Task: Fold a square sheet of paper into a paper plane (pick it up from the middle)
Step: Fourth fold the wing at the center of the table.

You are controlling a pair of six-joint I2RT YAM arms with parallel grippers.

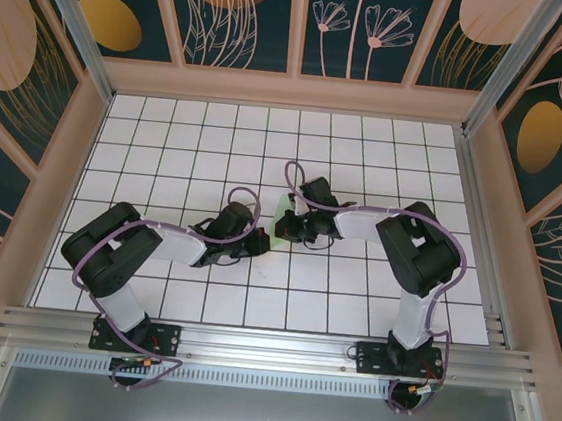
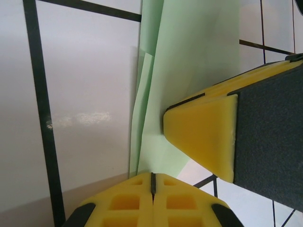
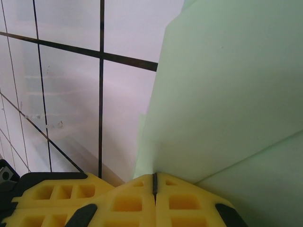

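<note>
**A:** What's over on the left?

**B:** The left arm (image 1: 146,247) bends in over the white-tiled table (image 1: 168,138) toward its middle. The left fingers (image 2: 142,189) are pressed together, with only a thin seam between the yellow tips. They are low over the table, right at the near end of the paper.

**A:** Are they holding the paper?

**B:** I cannot tell. The paper's edge runs right up to the tips, but the contact itself is hidden.

**A:** Where is the paper, then?

**B:** The sheet of paper (image 2: 199,52) lies near the middle of the table, between the two sets of fingers. It is pale mint green and already folded. The left wrist view shows layered edges and a narrow flap along its left side. One crease runs lengthwise.

**A:** And on the right?

**B:** The right arm (image 1: 413,250) reaches in from the opposite side. The right fingers (image 2: 203,137) are closed tight as well. From the left wrist camera, their yellow tip rests on top of the green paper, pointing toward the folded edge. In the right wrist view the paper fills the right half, and a folded corner meets the seam of the closed tips. I cannot tell whether any paper is pinched there.
</note>
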